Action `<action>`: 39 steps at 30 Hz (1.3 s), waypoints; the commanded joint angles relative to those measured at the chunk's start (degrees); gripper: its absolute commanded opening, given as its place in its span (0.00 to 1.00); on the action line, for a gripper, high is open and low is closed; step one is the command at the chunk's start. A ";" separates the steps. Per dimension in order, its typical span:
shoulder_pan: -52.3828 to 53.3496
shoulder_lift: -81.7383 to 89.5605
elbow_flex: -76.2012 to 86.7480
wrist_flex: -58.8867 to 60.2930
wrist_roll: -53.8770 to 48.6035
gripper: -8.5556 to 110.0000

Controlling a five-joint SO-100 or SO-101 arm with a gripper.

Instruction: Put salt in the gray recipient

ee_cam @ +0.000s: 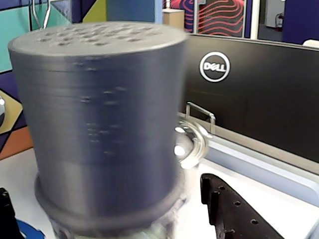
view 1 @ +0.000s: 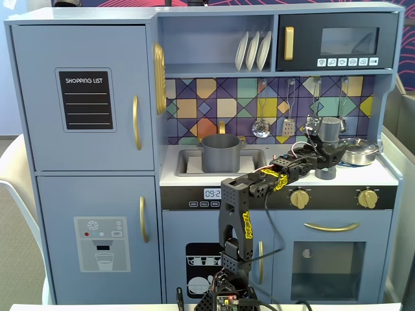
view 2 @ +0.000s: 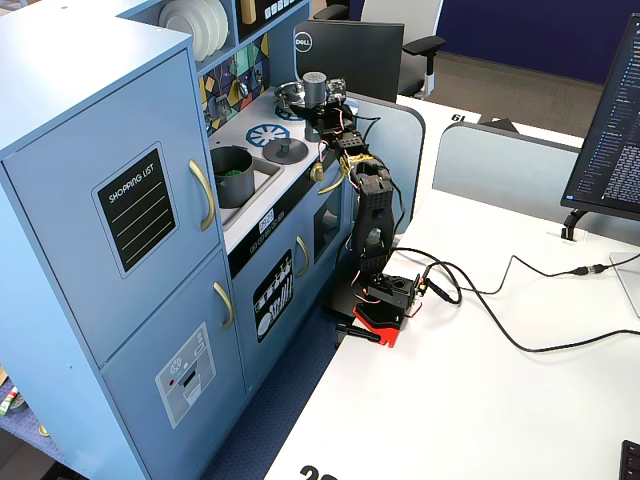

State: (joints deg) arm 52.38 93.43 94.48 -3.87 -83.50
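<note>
The salt (view 1: 330, 131) stands upright between the open fingers on the right side of the toy kitchen's worktop, beside the shiny silver pan (view 1: 359, 151). The fingers are open on either side of the shaker's lower body; in the wrist view gaps show beside the blurred barrel. The grasping step appears to be in hand. The gray recipient (view 1: 220, 153) stands in the sink, toward 9 o'clock from the shaker in a fixed view and well apart. Closing the fingers on the shaker and lifting it is called for next, then a sweep that way and a tilt over the pot's mouth. The shaker's long axis is vertical, cap at 12 o'clock.
</note>
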 commanded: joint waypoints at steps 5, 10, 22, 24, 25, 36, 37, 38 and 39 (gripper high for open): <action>-1.93 -3.43 -9.49 -1.23 -0.44 0.45; -2.55 -3.16 -10.11 -2.02 0.26 0.08; -3.69 12.66 -12.66 6.94 18.63 0.07; -6.06 16.70 -14.77 14.24 26.81 0.07; -7.65 18.19 -16.87 18.90 33.22 0.07; -30.15 21.97 -33.66 57.92 99.05 0.07; -32.61 21.71 -34.19 58.97 103.71 0.07; -35.16 21.71 -34.28 59.24 107.05 0.07; -37.71 21.53 -34.19 59.59 109.34 0.07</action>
State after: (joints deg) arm 23.20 111.71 65.83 52.47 9.40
